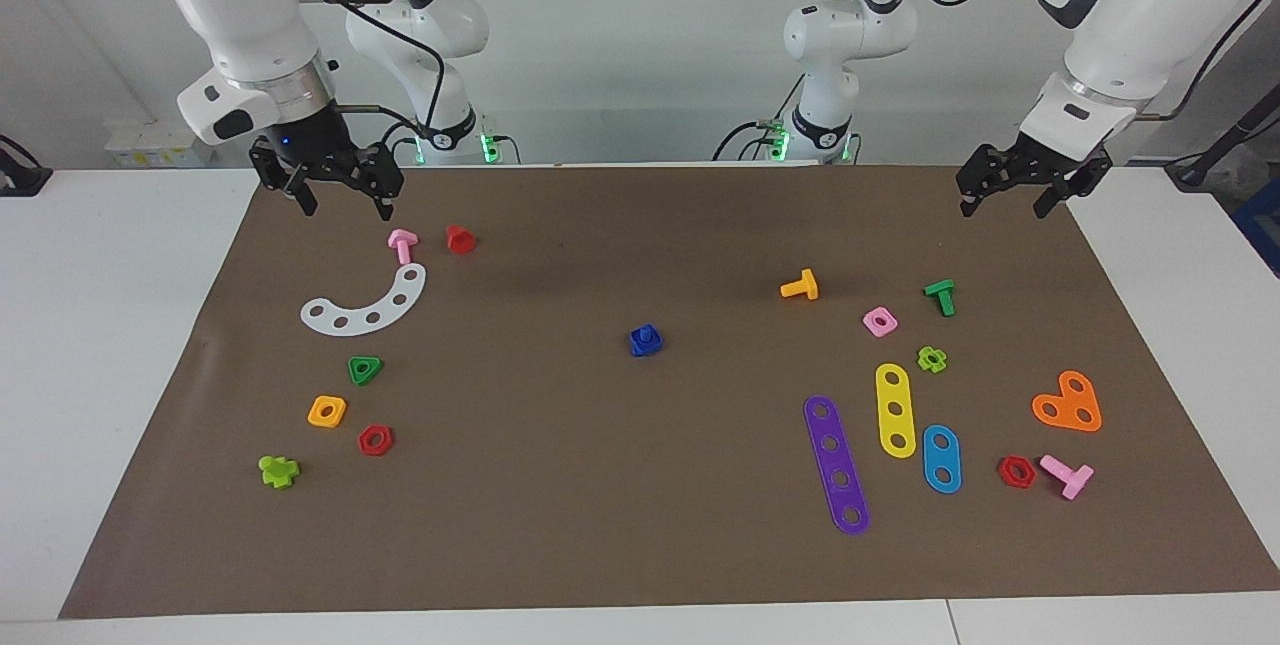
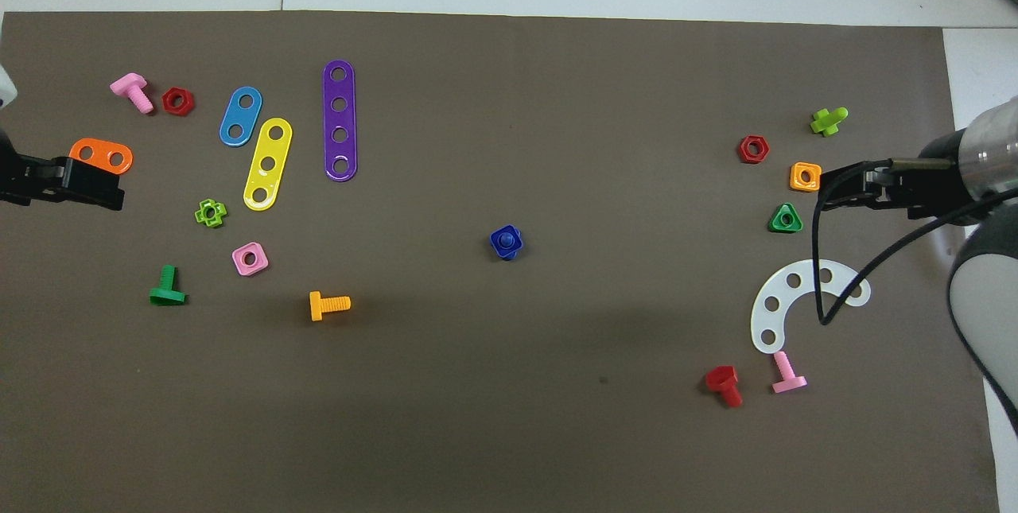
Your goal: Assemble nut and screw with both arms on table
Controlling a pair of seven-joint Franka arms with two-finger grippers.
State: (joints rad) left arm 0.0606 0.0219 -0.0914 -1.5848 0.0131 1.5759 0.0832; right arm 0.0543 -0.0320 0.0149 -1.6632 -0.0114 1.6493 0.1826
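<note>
The dark-blue nut (image 1: 641, 346) and the dark-blue screw (image 1: 649, 332) lie joined as one piece in the middle of the brown mat (image 1: 640, 525). A round stub stands up from the square block; the joined piece also shows in the overhead view (image 2: 507, 242). My right gripper (image 1: 347, 208) is open and empty, raised over the mat near the green triangular nut. My left gripper (image 1: 1004, 209) is open and empty, raised over the mat's side at the left arm's end. Both grippers are far from the blue piece.
A white curved plate (image 1: 365, 305), a green triangular nut (image 1: 365, 369), an orange square nut (image 1: 327, 411) and red pieces lie toward the right arm's end. An orange screw (image 1: 800, 286), a pink square nut (image 1: 880, 321), a green screw (image 1: 941, 296) and several coloured strips lie toward the left arm's end.
</note>
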